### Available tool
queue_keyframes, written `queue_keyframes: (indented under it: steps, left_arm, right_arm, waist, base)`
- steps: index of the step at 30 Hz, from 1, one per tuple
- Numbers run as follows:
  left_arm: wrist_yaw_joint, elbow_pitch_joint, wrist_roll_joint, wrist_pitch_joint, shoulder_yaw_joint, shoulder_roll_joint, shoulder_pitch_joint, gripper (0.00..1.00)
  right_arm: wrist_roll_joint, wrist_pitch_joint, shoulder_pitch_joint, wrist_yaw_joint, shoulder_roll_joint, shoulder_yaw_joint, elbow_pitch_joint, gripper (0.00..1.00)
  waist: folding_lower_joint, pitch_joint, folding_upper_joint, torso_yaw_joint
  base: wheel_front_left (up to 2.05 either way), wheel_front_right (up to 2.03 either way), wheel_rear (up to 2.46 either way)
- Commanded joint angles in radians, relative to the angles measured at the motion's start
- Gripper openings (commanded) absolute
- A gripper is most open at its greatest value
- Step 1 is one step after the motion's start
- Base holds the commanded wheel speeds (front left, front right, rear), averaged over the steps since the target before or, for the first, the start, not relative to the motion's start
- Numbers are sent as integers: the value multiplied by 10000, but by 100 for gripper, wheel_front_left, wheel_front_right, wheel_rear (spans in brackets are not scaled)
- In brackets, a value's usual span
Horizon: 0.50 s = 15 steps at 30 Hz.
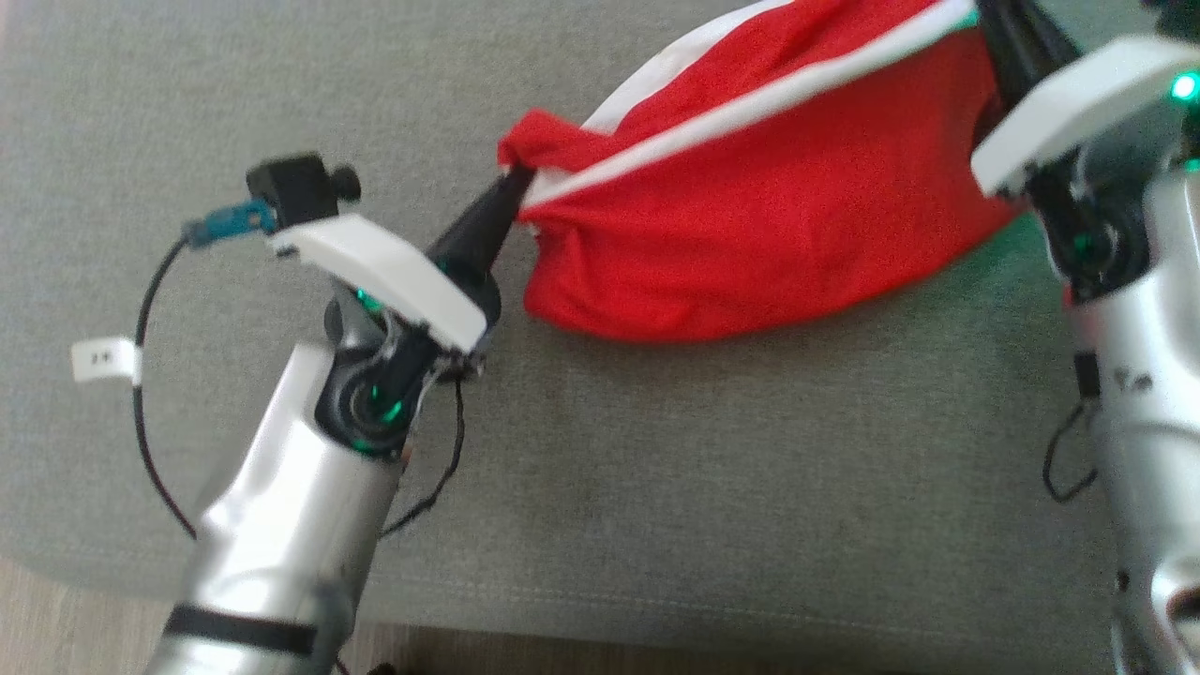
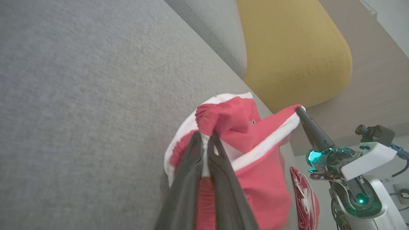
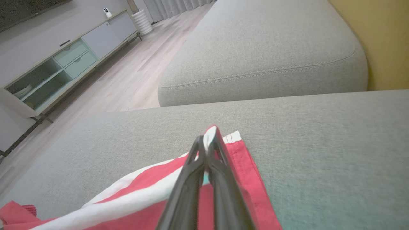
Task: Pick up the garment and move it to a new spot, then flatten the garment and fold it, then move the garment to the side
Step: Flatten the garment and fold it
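Observation:
The garment (image 1: 750, 216), red with white stripes, hangs stretched between my two grippers just above the grey sofa seat (image 1: 656, 487). My left gripper (image 1: 517, 180) is shut on a bunched red end at the garment's left. In the left wrist view its fingers (image 2: 205, 134) pinch the white-edged cloth (image 2: 255, 179), and my right gripper (image 2: 299, 111) bites the other corner. At the head view's top right, my right gripper (image 1: 994, 28) is shut on the striped edge. The right wrist view has those fingers (image 3: 207, 135) closed over the garment (image 3: 134, 198) hem.
A yellow cushion (image 2: 287, 48) leans against the sofa's back. A second grey seat cushion (image 3: 262, 54) lies beyond the one under the garment. The seat's front edge meets wooden floor (image 1: 56, 619). A low cabinet (image 3: 48, 73) stands across the room.

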Motion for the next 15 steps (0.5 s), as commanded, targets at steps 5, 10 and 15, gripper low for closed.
queue_keyframes:
  steps: [5,10,15]
  left_arm:
    - [-181,967,-418,-297,316,2,-1350,0]
    - [-249,1882,-481,-634,-66,-70,-1972,47]
    - [-268,2325,-124,-1286,-571,-40,-1945,100]
  right_arm:
    - [303,-810,-1486,-7,-74,566,1397,0]
    - [549,-1647,-2173,-7,37,1237,2652,40]
    - [641,-2969,-2203,-7,-15,2016,3038,100]
  waist:
    - [0,442,0,315]
    - [0,517,0,271]
    - [0,443,0,168]
  base:
    - [0,0,0]
    - [0,0,0]
    - [0,0,0]
